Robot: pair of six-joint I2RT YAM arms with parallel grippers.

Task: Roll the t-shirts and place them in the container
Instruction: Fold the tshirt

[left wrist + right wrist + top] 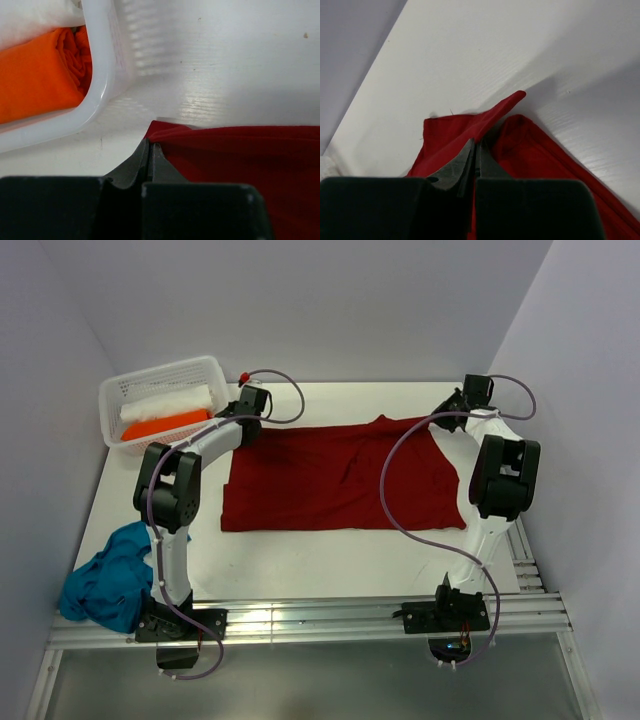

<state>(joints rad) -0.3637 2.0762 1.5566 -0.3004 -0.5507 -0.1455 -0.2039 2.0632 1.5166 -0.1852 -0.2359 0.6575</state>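
Observation:
A dark red t-shirt [340,480] lies spread out flat across the middle of the table. My left gripper [243,430] is at its far left corner, and the left wrist view shows those jaws [150,145] shut on the raised red edge [225,150]. At the shirt's far right corner, my right gripper [447,412] is also shut. Seen from the right wrist, a pinched ridge of red cloth [495,115] runs out from its tips [476,142]. A teal-blue t-shirt [105,575] lies heaped at the near left table edge.
The white perforated basket [130,390] stands at the far left corner with a white roll [170,405] and an orange roll [165,427] inside. Its rim [102,75] is close beside my left gripper. Walls enclose the table on three sides.

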